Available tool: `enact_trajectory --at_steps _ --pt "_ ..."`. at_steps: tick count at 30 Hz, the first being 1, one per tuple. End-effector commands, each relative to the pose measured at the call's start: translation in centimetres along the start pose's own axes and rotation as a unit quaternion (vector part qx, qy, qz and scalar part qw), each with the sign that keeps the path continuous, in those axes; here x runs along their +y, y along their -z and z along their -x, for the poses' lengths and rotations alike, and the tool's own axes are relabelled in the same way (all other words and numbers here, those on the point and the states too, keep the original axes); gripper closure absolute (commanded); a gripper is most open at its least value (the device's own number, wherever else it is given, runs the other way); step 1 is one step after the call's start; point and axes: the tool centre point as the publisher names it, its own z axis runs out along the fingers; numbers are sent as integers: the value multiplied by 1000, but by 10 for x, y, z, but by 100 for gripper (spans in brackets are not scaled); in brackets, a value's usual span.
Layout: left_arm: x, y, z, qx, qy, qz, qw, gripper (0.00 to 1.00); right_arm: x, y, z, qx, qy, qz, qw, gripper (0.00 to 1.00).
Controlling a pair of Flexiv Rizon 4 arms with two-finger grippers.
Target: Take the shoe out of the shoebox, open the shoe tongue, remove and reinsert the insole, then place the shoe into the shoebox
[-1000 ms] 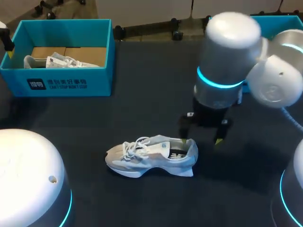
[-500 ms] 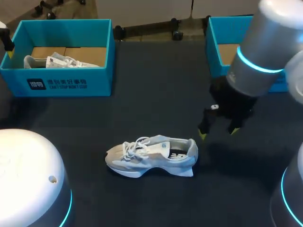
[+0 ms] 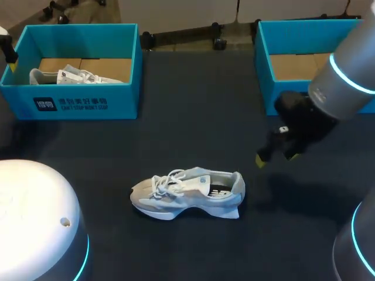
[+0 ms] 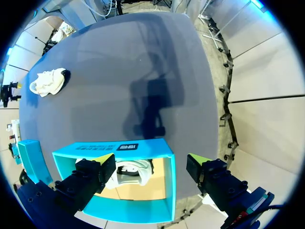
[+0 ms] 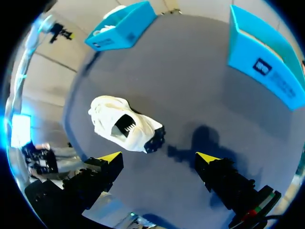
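A grey-white sneaker stands at lower centre of the black table. The right gripper hovers right of its heel, fingers apart and empty. The left gripper, also spread, hangs over the upper-left blue shoebox.

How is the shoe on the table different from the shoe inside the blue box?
The shoe on the table stands out in the open on the dark table. The shoe in the box sits down inside the blue shoebox.

You can see the whole side of the shoe on the table. The shoebox wall hides the lower part of the shoe in the box.

Both are pale, whitish-grey sneakers, and no gripper touches either one.
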Motion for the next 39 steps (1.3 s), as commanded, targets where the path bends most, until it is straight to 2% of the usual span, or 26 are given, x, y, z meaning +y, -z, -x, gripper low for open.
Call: enact_trajectory --at_steps 1,3,4,17,20,27,30,31,39 --pt "0 0 0 1 -1 0 1000 0 -24 1 10 86 132 160 974 0" --pt "0 0 0 1 -1 0 1000 0 -22 0 16 101 148 188 966 0" --pt "0 0 0 1 -1 0 1000 0 -20 1 22 102 143 184 967 0" --pt "0 0 0 1 -1 0 1000 0 -20 1 22 102 143 184 967 0" --pt "0 0 0 1 -1 0 1000 0 -24 -19 30 54 193 206 958 0" --pt "0 0 0 1 -1 0 1000 0 -36 -48 59 64 240 294 923 0" --pt "0 0 0 1 -1 0 1000 0 -37 -56 64 70 276 355 891 0" --pt "0 0 0 1 -1 0 1000 0 -36 -60 66 84 282 358 886 0" --pt "0 0 0 1 -1 0 1000 0 -36 -60 66 84 282 358 886 0"
